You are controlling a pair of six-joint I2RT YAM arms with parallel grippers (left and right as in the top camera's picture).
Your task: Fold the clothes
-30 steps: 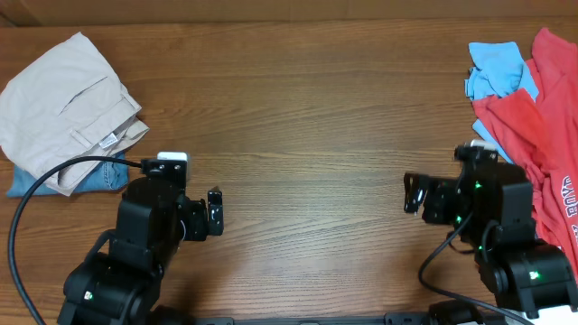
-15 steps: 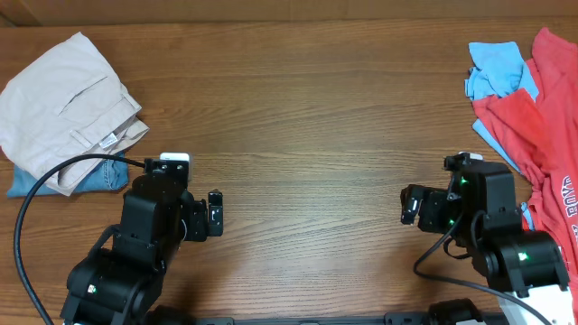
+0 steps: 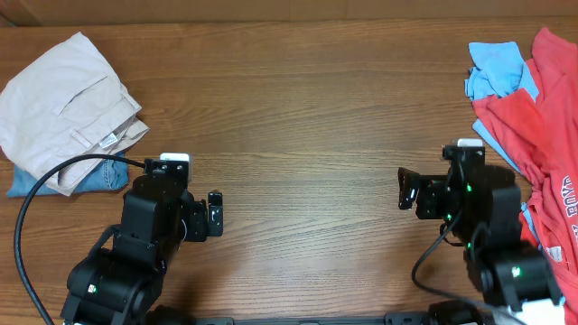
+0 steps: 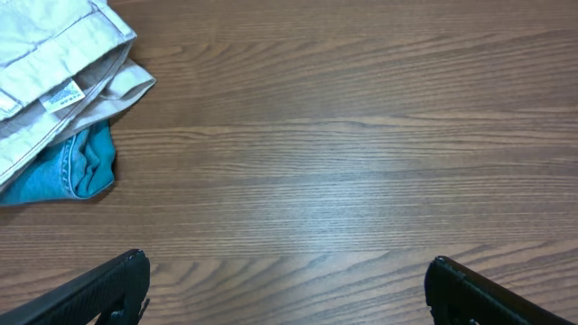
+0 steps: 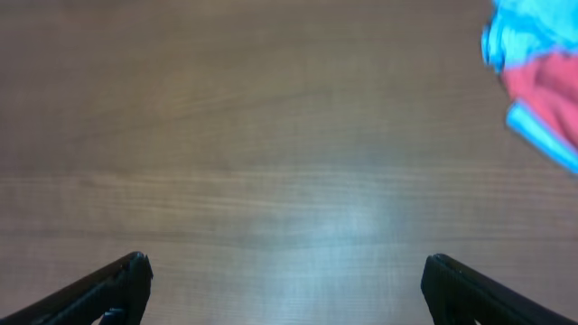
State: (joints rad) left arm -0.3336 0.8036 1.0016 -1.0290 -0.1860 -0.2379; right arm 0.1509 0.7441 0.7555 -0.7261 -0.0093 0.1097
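The cream trousers point(image 3: 63, 99) lie folded at the table's far left, with a pocket slit, waistband and small label showing. They rest on blue denim jeans point(image 3: 86, 176). In the left wrist view the trousers point(image 4: 45, 81) fill the top left corner over the jeans point(image 4: 72, 167). My left gripper point(image 3: 215, 215) is open and empty, right of the stack and apart from it; its fingers spread wide in the left wrist view point(image 4: 284, 280). My right gripper point(image 3: 408, 191) is open and empty over bare wood, shown also in the right wrist view point(image 5: 284, 280).
A heap of red point(image 3: 542, 117) and light blue point(image 3: 495, 68) garments lies at the right edge, close to my right arm; it also shows blurred in the right wrist view point(image 5: 542, 81). Bare wooden table point(image 3: 307, 135) lies between the arms.
My right arm has shifted and turned a little, its gripper now slightly higher in the overhead view. The left arm and the garments have not moved.
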